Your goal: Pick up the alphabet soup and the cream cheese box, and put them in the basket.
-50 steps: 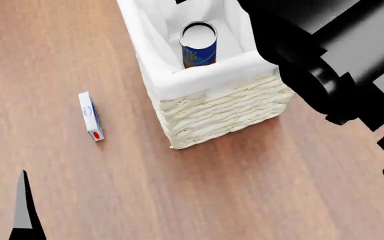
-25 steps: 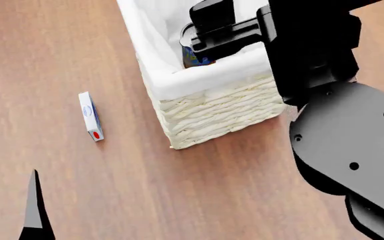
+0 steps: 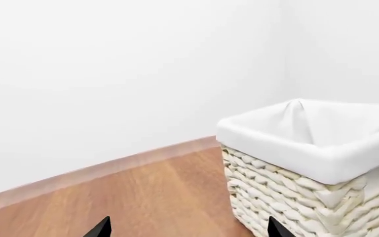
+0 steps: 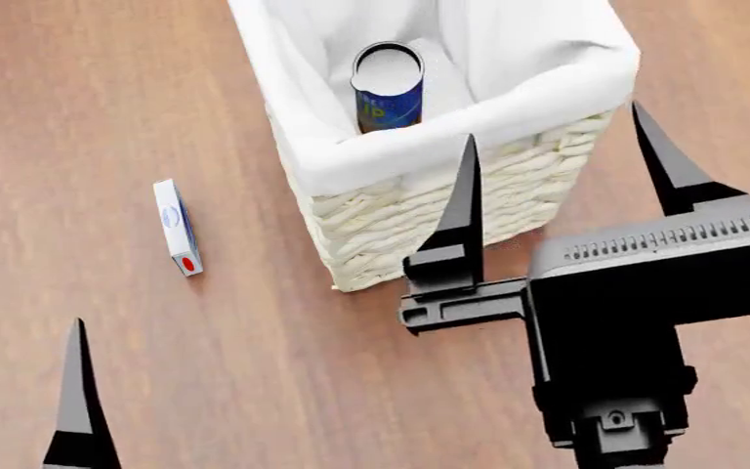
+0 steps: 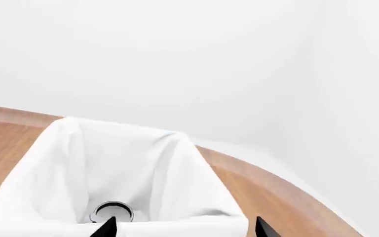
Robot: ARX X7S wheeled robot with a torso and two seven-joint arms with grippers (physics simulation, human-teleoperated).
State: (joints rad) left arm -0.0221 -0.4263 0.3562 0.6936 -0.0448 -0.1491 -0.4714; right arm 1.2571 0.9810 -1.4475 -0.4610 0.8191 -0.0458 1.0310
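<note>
1. Wood-grain bench (image 4: 153, 391) fills the head view and meets a plain white wall (image 3: 110, 74), seen from both wrist cameras.
2. Largest on it is the basket (image 4: 453, 210), woven cream wicker with a white cloth liner (image 4: 336, 161) folded over the rim; its near corner stands just beyond the right hand.
3. Next in size is the right hand (image 4: 558, 186), a black block with two pointed fingers spread wide and nothing between them. It hangs in front of the basket's near wall, its left finger crossing the wicker in the head view.
4. The alphabet soup (image 4: 387, 88) stands upright inside the basket on the liner, white top facing up; the right wrist camera shows its rim (image 5: 112, 213) too. That half of the task looks done.
5. Only one finger of the left hand (image 4: 78, 405) shows in the head view, but the left wrist camera shows two tips well apart and empty, so it is wide open.
6. Smallest is the cream cheese box (image 4: 177, 227), lying on a thin edge on the bench, well left of the basket, red dot toward the robot.
7. The step in hand appears to be fetching that box. The left hand is nearer, so it should come down over the box's middle, fingers straddling the thin sides squarely, and close gently so the light box does not tip or skid.
</note>
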